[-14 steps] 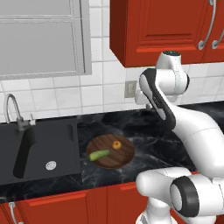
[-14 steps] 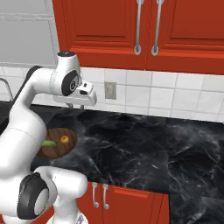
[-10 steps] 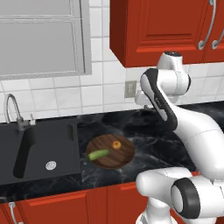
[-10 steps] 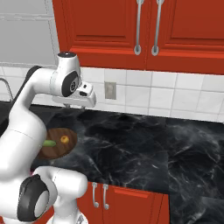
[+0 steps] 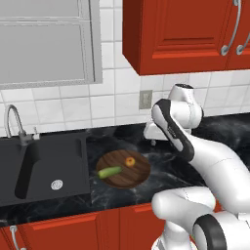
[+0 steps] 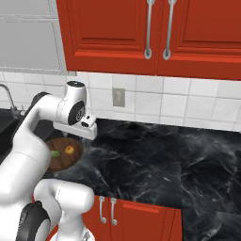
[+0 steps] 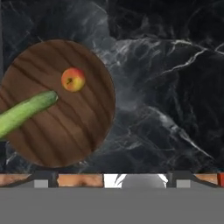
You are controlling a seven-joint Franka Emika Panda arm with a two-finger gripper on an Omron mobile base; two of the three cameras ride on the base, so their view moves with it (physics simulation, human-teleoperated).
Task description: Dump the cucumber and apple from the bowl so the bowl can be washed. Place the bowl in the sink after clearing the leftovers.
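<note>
- The bowl (image 5: 123, 168) sits on the black marble tabletop (image 5: 161, 166) just beside the sink (image 5: 44, 166), on the side away from the faucet (image 5: 14, 124).
- The cucumber (image 5: 109, 171) and apple (image 5: 130, 161) are both lying in the bowl, cucumber on the sink side and apple toward the back wall, close together but not touching.
- The gripper (image 5: 152, 141) hovers above the tabletop off the bowl's far side from the sink, and it's holding and touching nothing.
- Its fingers (image 7: 43, 179) are spread about as wide as they go.
- My read is that the step in hand is getting to the bowl for a grab, so nothing's been dumped yet.
- To do it well I'd come down over the rim nearest the arm, with one finger inside and one outside, staying clear of the apple.
- It's shallow and plate-like, so a sloppy pinch could slip or tip the food out early.
</note>
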